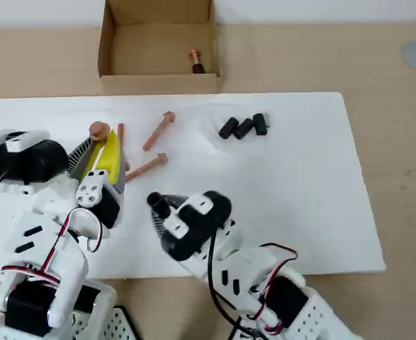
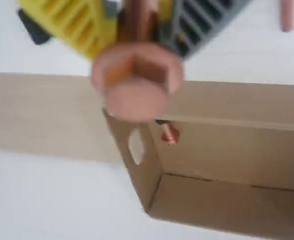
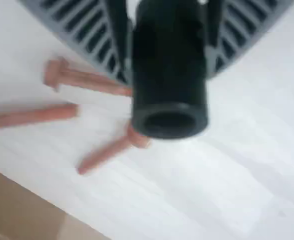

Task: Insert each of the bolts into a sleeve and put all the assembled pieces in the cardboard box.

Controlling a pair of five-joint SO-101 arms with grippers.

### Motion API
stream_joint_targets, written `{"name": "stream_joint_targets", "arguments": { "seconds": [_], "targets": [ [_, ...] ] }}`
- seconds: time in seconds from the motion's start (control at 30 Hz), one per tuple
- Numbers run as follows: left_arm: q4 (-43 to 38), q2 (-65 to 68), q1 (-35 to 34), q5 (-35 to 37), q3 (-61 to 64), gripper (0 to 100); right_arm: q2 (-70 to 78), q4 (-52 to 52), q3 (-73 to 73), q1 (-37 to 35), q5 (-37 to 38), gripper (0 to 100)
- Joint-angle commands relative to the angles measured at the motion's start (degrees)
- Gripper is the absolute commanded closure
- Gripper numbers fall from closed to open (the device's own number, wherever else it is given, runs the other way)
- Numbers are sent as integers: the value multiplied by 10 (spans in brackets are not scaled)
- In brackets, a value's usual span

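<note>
- Left gripper (image 1: 100, 147) — clamped on a bolt (image 1: 99, 130).
- Right gripper (image 1: 162, 212) — gripping a sleeve (image 1: 156, 202).
- One assembled piece (image 1: 195, 62) lies in the box (image 1: 158, 83).

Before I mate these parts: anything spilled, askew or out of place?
Nothing stands out. Left gripper holds a bolt, right gripper a sleeve; spare bolts and spare sleeves lie on the mat, one assembled piece sits in the cardboard box.
</note>
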Motion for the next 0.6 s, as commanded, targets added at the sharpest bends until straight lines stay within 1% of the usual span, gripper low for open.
{"name": "stream_joint_targets", "arguments": {
  "seconds": [0.0,0.07,0.17,0.3,0.37,0.47,0.57],
  "targets": [
    [6,-5,9,4,-12,994,-98,-62,21,-16,6,989],
    [34,-5,13,11,-17,994,-98,-78,35,-16,6,989],
    [74,-6,10,45,-31,994,-98,-96,51,-16,6,989],
    [126,-6,13,48,-68,994,-98,-113,63,-17,6,989],
    [140,-6,14,56,-86,994,-98,-117,62,-17,6,989],
    [148,-6,15,89,-112,994,-98,-117,62,-17,6,989],
    [147,-6,24,93,-133,994,-99,-117,62,-17,6,989]
  ]
}}
